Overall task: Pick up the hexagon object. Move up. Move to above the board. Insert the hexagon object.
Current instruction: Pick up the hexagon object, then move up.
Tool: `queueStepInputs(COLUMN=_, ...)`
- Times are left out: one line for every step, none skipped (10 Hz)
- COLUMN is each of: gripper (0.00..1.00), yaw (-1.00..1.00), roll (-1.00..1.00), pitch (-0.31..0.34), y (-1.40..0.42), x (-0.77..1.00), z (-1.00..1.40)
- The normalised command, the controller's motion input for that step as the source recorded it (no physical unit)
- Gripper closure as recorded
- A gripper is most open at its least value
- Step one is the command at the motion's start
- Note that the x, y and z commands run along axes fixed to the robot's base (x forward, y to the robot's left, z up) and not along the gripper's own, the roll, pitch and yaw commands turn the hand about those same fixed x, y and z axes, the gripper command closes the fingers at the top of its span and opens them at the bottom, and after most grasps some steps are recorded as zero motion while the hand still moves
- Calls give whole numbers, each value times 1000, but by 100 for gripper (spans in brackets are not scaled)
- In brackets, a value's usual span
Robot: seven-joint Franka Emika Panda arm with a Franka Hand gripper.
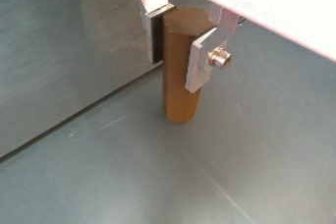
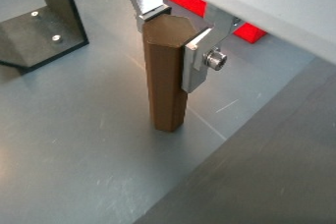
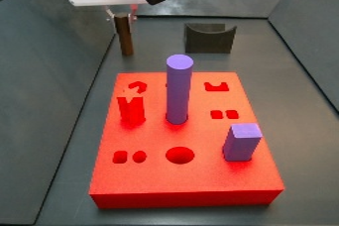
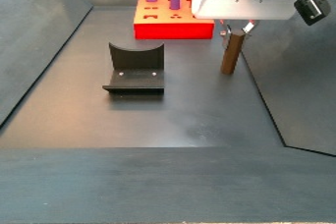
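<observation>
The hexagon object (image 1: pixel 182 76) is a slim brown prism post standing upright on the grey floor. It also shows in a wrist view (image 2: pixel 164 81) and in both side views (image 3: pixel 126 40) (image 4: pixel 231 56). My gripper (image 1: pixel 178 46) is down over its top, with a silver finger pressed against each side, shut on it. The gripper also shows in a wrist view (image 2: pixel 171 43) and in both side views (image 3: pixel 126 14) (image 4: pixel 234 29). The post's foot rests on the floor. The red board (image 3: pixel 199 175) lies apart from the post, also seen in a side view (image 4: pixel 184 29).
A tall purple cylinder (image 3: pixel 177 89) and a purple cube (image 3: pixel 241 141) stand on the board, with a red piece (image 3: pixel 133 109) beside them. The dark fixture (image 3: pixel 208 38) (image 4: pixel 133 69) stands on the floor near the post. Grey walls enclose the floor.
</observation>
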Motion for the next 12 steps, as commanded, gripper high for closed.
queueStepInputs(gripper=100, yaw=0, roll=0, pitch=0, y=0, x=0, z=0)
queueStepInputs(gripper=100, yaw=0, roll=0, pitch=0, y=0, x=0, z=0)
queueStepInputs(gripper=100, yaw=0, roll=0, pitch=0, y=0, x=0, z=0)
queueStepInputs(gripper=100, yaw=0, roll=0, pitch=0, y=0, x=0, z=0)
queueStepInputs(gripper=100, yaw=0, roll=0, pitch=0, y=0, x=0, z=0)
queueStepInputs(gripper=100, yaw=0, roll=0, pitch=0, y=0, x=0, z=0)
queueStepInputs(gripper=100, yaw=0, roll=0, pitch=0, y=0, x=0, z=0)
queueStepInputs(gripper=100, yaw=0, roll=0, pitch=0, y=0, x=0, z=0)
queueStepInputs(gripper=100, yaw=0, roll=0, pitch=0, y=0, x=0, z=833)
queueStepInputs(gripper=100, yaw=37, roll=-6, pitch=13, y=-16, x=3, z=804)
queueStepInputs(gripper=100, yaw=37, roll=-6, pitch=45, y=-14, x=1, z=720)
queueStepInputs(gripper=100, yaw=33, roll=-7, pitch=66, y=-13, x=4, z=612)
